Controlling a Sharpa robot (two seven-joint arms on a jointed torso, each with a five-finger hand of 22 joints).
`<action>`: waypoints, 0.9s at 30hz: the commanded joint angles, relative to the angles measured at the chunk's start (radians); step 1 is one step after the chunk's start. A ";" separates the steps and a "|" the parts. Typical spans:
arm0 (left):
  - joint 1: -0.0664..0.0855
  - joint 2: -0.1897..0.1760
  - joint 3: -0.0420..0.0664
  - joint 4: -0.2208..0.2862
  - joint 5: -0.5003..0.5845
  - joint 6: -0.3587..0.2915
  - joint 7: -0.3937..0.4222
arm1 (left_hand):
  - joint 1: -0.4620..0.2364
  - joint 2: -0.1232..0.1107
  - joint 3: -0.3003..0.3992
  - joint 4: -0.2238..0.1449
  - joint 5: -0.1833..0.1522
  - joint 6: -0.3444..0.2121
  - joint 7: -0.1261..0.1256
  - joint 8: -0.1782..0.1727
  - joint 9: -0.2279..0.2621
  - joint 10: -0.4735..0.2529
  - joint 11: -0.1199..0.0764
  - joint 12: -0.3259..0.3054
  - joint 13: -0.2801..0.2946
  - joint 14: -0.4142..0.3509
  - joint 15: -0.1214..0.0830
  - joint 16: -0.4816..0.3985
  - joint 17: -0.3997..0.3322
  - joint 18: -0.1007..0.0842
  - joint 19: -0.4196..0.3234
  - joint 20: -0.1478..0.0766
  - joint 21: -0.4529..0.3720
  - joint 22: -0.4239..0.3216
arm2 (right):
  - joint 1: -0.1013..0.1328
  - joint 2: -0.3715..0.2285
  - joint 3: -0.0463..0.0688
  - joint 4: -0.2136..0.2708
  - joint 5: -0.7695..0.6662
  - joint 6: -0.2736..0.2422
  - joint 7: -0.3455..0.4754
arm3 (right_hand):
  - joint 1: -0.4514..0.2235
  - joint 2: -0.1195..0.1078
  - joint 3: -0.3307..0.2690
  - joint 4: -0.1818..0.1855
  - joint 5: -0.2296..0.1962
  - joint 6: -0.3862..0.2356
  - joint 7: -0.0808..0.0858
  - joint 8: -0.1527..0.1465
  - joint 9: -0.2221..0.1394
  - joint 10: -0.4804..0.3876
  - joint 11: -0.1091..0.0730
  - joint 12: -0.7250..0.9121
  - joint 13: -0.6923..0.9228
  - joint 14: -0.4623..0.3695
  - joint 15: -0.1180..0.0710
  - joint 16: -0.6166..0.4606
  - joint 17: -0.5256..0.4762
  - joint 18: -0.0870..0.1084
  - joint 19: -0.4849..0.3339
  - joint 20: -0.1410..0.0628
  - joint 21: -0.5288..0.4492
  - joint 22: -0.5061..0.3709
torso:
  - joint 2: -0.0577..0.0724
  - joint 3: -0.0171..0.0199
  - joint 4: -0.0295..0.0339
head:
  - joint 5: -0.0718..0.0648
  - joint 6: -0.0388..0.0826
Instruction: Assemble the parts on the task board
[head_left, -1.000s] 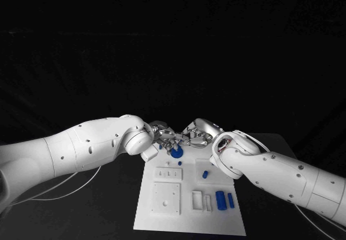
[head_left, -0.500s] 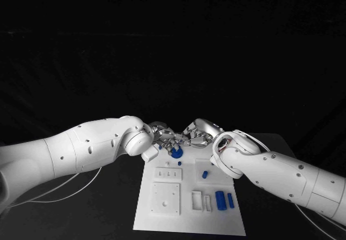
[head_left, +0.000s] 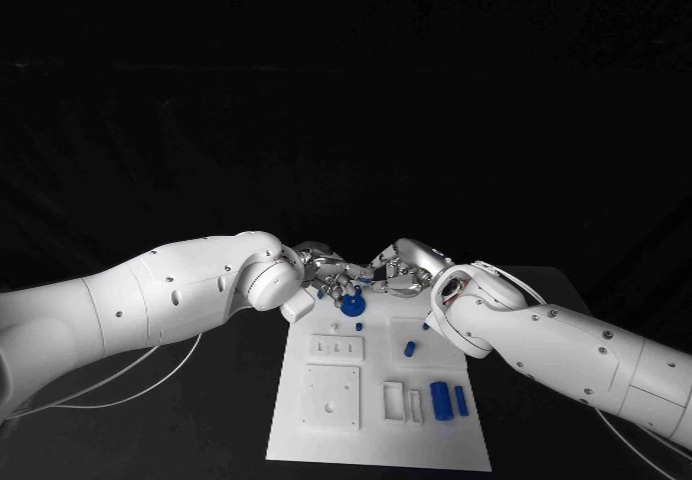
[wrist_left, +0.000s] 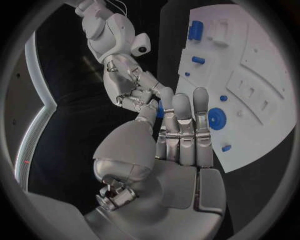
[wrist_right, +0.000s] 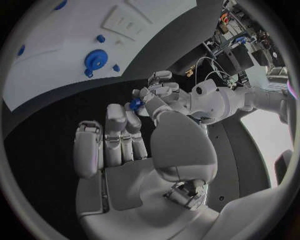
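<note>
The white task board (head_left: 378, 440) lies lengthwise before me. Over its far end my left hand (head_left: 325, 272) and right hand (head_left: 398, 272) meet fingertip to fingertip. A small blue part (wrist_right: 135, 104) sits pinched between the thumb and fingers of my left hand, also seen as the small blue part (wrist_left: 160, 108) in the left wrist view. Just below the hands a round blue part (head_left: 352, 301) sits on the board, the same round blue part (wrist_left: 217, 119) (wrist_right: 95, 59). A small blue peg (head_left: 358, 326), a short blue piece (head_left: 410, 348) and two blue blocks (head_left: 440, 398) stand nearer me.
White raised blocks (head_left: 333, 395) and a slotted plate (head_left: 340, 348) occupy the board's left half. White cables (head_left: 144, 375) trail on the black table at the left. Both forearms flank the board's far half.
The right hand has shifted slightly to the right and turned, uncovering another small blue peg on the board's right side. The left hand has barely moved.
</note>
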 joint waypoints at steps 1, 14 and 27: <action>0.000 -0.003 0.001 0.002 0.039 -0.023 0.029 | -0.007 0.003 0.039 -0.036 -0.004 0.046 -0.038 -0.001 0.533 0.035 -0.005 0.007 0.001 -0.003 -0.006 0.009 0.004 -0.013 0.006 0.000 -0.008 0.008 | -0.002 -0.010 0.000 0.003 0.026 -0.026 0.049 | 0.012 -0.005 -0.031 0.015 0.004 -0.011 0.004 -0.005 0.001 -0.004 0.004 -0.003 -0.006 0.000 0.007 -0.005 0.002 0.002 0.088 0.008 -0.005 0.231 | 0.000 0.0002 -0.0005 | 0.002 0.002; -0.005 -0.021 0.001 0.005 0.038 -0.011 0.031 | -0.011 0.001 0.040 -0.046 0.002 0.053 -0.040 -0.001 0.537 0.038 -0.006 0.018 -0.001 -0.001 -0.008 0.015 0.012 -0.016 0.013 -0.002 -0.023 0.027 | -0.012 -0.050 0.000 0.023 0.046 -0.065 0.095 | 0.035 -0.009 -0.043 0.011 0.021 -0.015 0.004 -0.005 0.001 -0.008 0.005 -0.004 -0.014 -0.003 0.008 -0.008 -0.002 0.003 0.087 0.009 -0.009 0.230 | 0.000 0.0000 -0.0012 | 0.001 0.000; -0.012 -0.017 0.001 0.005 0.025 0.009 0.034 | -0.010 0.001 0.038 -0.050 -0.011 0.052 -0.039 -0.002 0.526 0.039 -0.005 0.016 -0.010 -0.001 -0.008 0.010 0.012 -0.017 0.019 -0.002 -0.041 0.046 | -0.016 -0.037 0.000 0.026 0.076 -0.093 0.117 | 0.027 -0.005 -0.040 0.009 0.031 -0.013 0.004 -0.004 0.001 -0.007 0.005 -0.001 -0.015 -0.002 0.007 -0.008 -0.003 0.004 0.087 0.008 -0.010 0.230 | 0.000 0.0000 0.0000 | -0.003 -0.002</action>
